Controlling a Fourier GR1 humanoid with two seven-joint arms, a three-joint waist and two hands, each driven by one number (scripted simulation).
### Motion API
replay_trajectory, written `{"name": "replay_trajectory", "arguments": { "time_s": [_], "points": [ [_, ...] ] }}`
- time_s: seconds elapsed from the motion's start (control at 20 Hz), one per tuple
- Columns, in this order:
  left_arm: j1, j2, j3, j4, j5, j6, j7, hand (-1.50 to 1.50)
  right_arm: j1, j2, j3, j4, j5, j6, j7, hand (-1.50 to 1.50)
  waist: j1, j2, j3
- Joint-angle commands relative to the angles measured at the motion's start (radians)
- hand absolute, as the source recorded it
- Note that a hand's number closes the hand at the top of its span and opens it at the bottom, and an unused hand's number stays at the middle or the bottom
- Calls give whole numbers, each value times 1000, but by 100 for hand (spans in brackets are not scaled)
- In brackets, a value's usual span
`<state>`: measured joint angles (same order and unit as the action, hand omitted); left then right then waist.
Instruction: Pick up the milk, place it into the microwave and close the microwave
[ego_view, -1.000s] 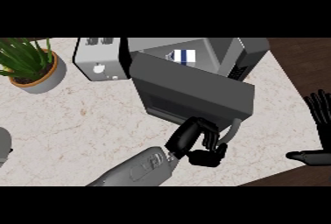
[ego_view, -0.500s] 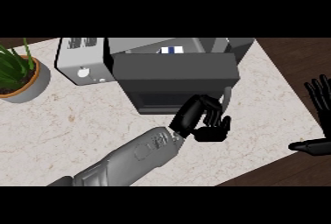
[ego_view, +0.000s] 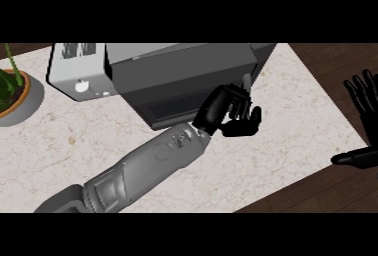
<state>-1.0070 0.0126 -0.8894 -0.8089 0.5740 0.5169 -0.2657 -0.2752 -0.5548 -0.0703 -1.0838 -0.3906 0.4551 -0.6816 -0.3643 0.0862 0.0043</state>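
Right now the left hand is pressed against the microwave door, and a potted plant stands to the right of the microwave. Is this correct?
Not quite. In the head view the potted plant stands to the left of the microwave, beyond the toaster. The rest holds: the left hand is against the microwave door.

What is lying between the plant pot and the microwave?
In the head view, the toaster stands between the plant pot and the microwave.

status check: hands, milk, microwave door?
Left hand curled, fingers against microwave door. Right hand open, resting at right edge. Milk not visible. Toaster and plant pot left of microwave, not in the way.
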Motion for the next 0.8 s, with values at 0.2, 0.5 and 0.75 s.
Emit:
{"name": "replay_trajectory", "arguments": {
  "time_s": [0.2, 0.5, 0.75],
  "points": [
    [-108, -12, 29, 64, 44, 20, -6, 150, -44, -9, 32, -35, -46, 117, 2, -150, -41, 16, 4],
    [-127, -11, 29, 84, 75, 37, -3, 150, -73, -15, 76, -72, -77, 170, 63, -150, -54, 25, 4],
    [-123, -11, 27, 81, 95, 49, -27, 150, -107, -59, 126, -147, -51, 231, 78, 150, -52, 14, 4]
  ]
}}
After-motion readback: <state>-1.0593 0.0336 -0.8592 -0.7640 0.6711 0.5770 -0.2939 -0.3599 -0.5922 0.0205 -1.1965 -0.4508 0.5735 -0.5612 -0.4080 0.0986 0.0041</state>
